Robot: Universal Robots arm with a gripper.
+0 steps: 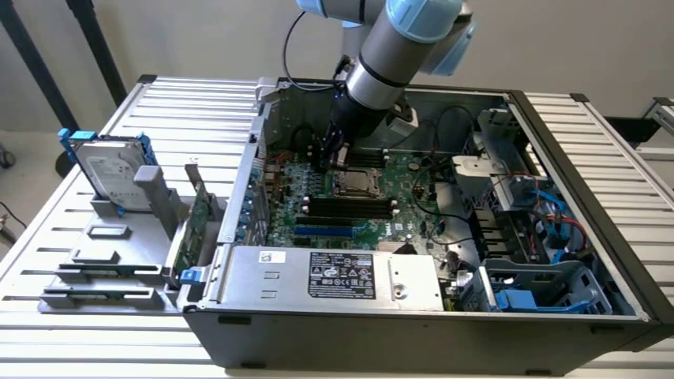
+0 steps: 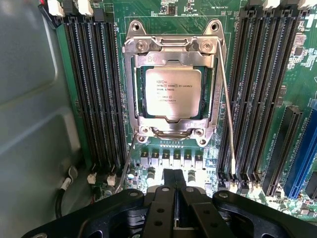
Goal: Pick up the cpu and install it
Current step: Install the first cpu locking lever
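cpu silver-grey sq, printed top, in socket.

Case on desk. Cpu in socket on motherboard inside case, memory slots either side. Hard drive upright in rack near desk edge at exterior view's left; expansion card between rack and case.

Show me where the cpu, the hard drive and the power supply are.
cpu [image 2: 173,91], wrist view, middle of its metal top.
hard drive [image 1: 110,170], exterior view, its labelled face.
power supply [image 1: 342,275], exterior view, its top label.
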